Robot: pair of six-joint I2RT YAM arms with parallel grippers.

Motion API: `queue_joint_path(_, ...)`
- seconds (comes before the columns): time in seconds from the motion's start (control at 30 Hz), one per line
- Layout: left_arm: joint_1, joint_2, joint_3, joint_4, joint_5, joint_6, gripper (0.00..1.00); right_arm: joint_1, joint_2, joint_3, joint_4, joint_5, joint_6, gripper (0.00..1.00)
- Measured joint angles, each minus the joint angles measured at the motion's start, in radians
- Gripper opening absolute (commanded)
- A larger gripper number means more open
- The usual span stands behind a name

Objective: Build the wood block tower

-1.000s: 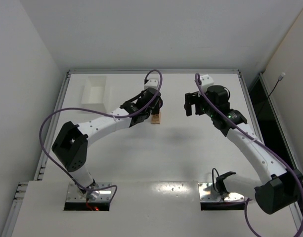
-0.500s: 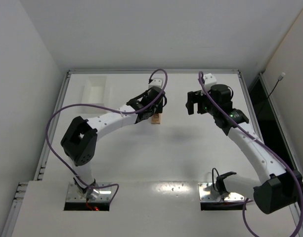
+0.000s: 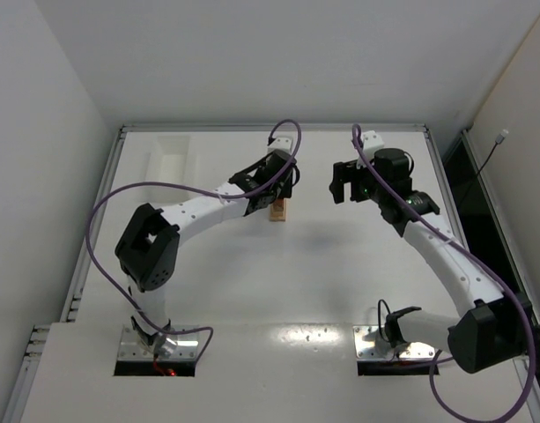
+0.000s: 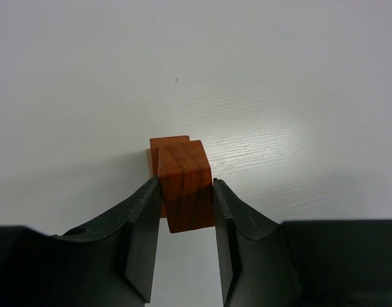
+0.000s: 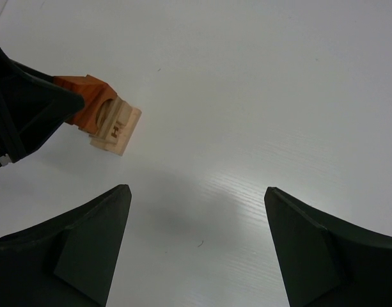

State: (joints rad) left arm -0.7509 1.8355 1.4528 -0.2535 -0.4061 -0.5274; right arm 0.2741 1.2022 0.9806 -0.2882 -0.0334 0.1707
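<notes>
Top external view shows us the white table [image 3: 278, 282] first, with the two white-and-black arms bolted at its near edge. Our left arm [image 3: 195, 210] bends in a long arc toward the far middle of the table. Our right arm [image 3: 446, 256] runs up the right side and turns inward at the wrist. A white rectangular tray [image 3: 166, 165] sits in the far left corner, well apart from both grippers. Near the far middle stands the tower [image 3: 278, 212], a narrow column of tan and reddish-brown wooden pieces, one block wide, on the bare table. Our left gripper [image 3: 279, 198] hangs directly over it, tilted at a slant. From the left wrist we see it narrowed onto a reddish-brown wooden block [image 4: 183, 169], one dark finger pressed flat against each side. Beneath that block another reddish-brown piece of the tower shows, slightly offset. We cannot tell whether the held block rests on that piece or sits just above it. Our right gripper [image 3: 342, 187] is to the right of the tower, apart from it and turned toward it. In the right wrist view its jaws are spread wide with only table between them. The tower lies at upper left there, its reddish upper part against the left gripper's dark finger, with a tan block bearing a small dark mark at the other end.
</notes>
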Motion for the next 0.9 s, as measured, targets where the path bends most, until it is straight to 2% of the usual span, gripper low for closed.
queue_joint_path(0.63,0.027,0.044,0.039,-0.037,0.014,0.007,0.0,-0.023,0.031,0.0,0.005,-0.032,0.006,0.83)
queue_joint_path(0.73,0.027,0.044,0.039,-0.042,0.014,0.007,0.12,-0.023,0.034,0.0,0.005,-0.034,0.006,0.83)
queue_joint_path(0.9,0.027,0.044,0.039,-0.047,0.018,0.011,0.17,-0.023,0.042,0.001,0.007,-0.039,0.006,0.83)
